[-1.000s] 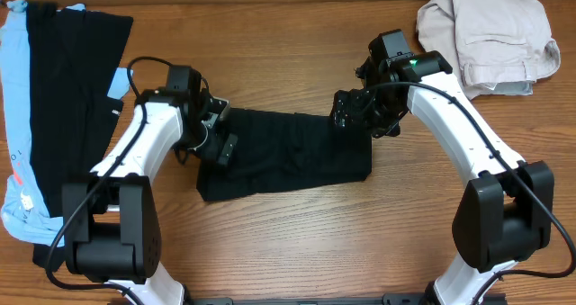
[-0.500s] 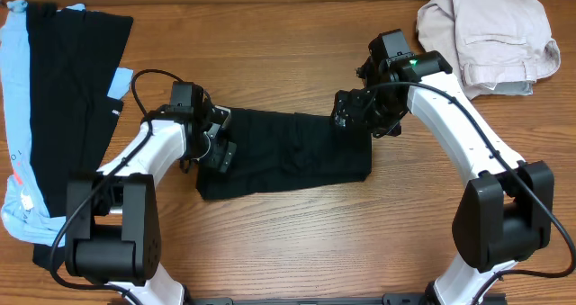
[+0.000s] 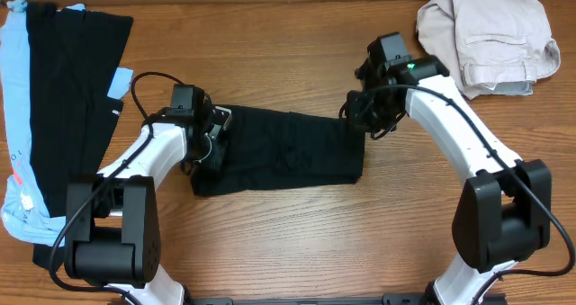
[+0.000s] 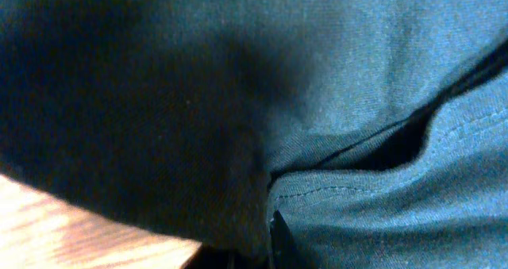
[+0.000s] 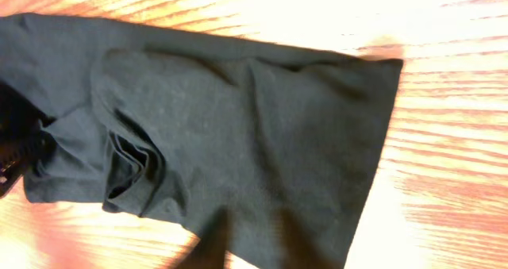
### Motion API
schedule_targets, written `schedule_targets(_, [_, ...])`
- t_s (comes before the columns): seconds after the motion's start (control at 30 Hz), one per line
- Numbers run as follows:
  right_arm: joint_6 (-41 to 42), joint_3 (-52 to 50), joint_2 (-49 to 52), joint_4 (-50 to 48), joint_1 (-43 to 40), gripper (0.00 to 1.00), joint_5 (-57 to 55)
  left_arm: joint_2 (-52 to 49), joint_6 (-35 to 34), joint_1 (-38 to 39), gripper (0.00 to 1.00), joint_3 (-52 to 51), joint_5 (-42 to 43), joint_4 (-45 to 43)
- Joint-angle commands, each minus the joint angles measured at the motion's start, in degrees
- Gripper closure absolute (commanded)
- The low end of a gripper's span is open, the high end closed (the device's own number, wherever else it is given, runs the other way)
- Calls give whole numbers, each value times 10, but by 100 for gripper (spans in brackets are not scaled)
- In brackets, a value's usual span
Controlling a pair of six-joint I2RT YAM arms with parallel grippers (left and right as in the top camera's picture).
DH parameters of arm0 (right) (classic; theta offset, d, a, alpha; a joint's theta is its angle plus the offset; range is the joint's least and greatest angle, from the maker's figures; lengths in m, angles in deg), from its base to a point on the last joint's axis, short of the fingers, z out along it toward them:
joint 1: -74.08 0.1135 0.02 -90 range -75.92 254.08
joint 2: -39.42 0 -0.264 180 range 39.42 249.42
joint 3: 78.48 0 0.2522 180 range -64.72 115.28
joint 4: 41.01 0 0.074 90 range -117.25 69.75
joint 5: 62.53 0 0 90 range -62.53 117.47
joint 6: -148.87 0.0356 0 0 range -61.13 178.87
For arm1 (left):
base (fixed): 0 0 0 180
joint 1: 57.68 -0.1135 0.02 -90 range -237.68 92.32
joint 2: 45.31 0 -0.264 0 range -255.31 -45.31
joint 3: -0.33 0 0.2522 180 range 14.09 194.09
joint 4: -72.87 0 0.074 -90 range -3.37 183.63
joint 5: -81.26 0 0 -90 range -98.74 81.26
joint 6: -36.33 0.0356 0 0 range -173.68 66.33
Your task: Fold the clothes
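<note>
Lying flat on the table (image 3: 288, 242), the black garment (image 3: 279, 156) is seen from above, the left gripper (image 3: 211, 145) at its 9 o'clock edge, the right gripper (image 3: 362, 118) by its 2 o'clock corner. From the left wrist, mostly the black garment is seen, very close; the grip cannot be told. From the right wrist, blurry fingers (image 5: 210, 241) are spread apart, with nothing held.

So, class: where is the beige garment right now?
Overhead, the beige garment lies bunched at the table's top right corner, beyond the right gripper, apart from the central black garment.
</note>
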Motion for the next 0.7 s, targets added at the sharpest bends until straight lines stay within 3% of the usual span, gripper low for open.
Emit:
schedule_targets(0.0, [3, -63, -10, -47, 11, 96, 57, -9, -28, -4, 96, 58, -16, 59])
schedule_targets(0.4, [128, -225, -10, -259, 22, 96, 96, -9, -27, -3, 96, 293, -3, 263])
schedule_targets(0.67, [155, -244, -10, -298, 22, 96, 105, -9, -9, 18, 96, 369, 85, 329])
